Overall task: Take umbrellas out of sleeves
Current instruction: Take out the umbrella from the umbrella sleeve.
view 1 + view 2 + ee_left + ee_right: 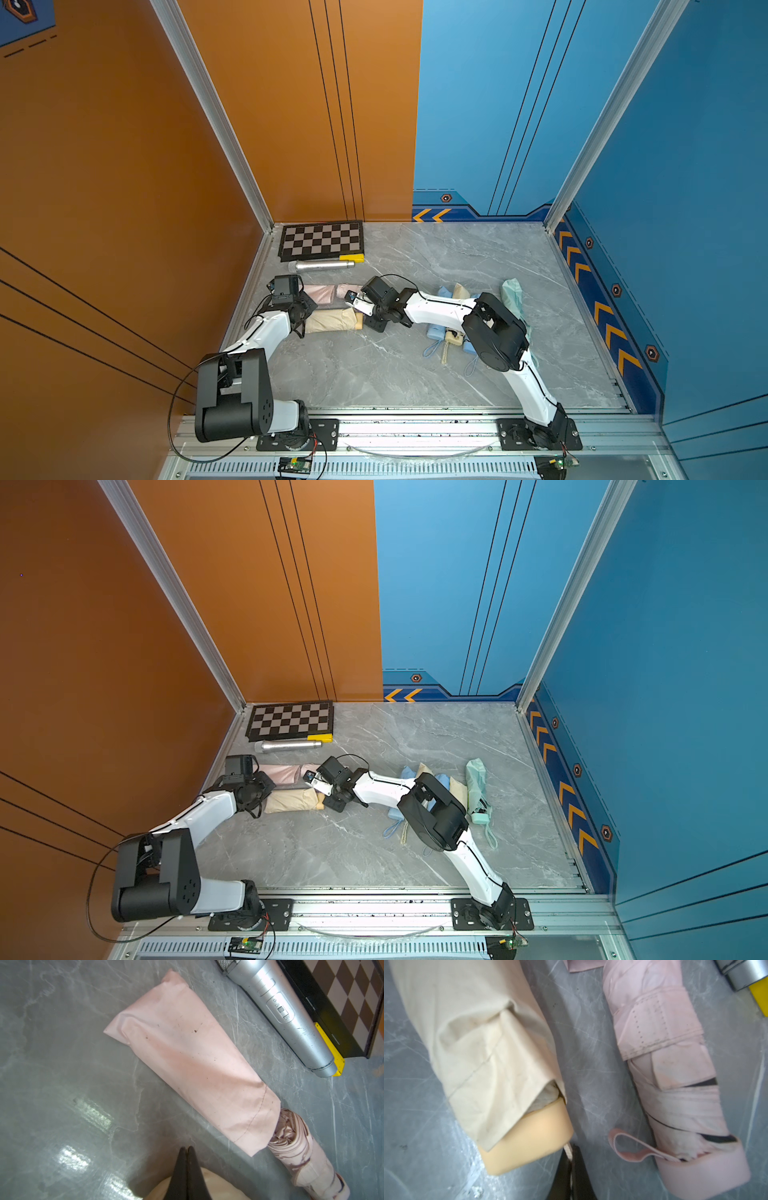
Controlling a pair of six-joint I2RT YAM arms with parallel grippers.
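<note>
left of centre in both top views the board (321,241) lies rearmost, the cylinder (320,266) just before it, then the farther, unsleeved umbrella (318,293), then the nearer sleeved umbrella (332,321). my left claw (186,1148) sits at its left end, my right claw (572,1147) at its right. more umbrellas (438,331) lie right of centre.

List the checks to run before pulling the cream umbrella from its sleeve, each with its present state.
1. Right gripper shut on the cream cord: ok.
2. Left gripper gripping the cream sleeve: cannot tell.
3. Cream handle showing at the sleeve's mouth: ok.
4. Pink umbrella apart from the cream one: ok.
5. Cream umbrella free of its sleeve: not ok.
</note>
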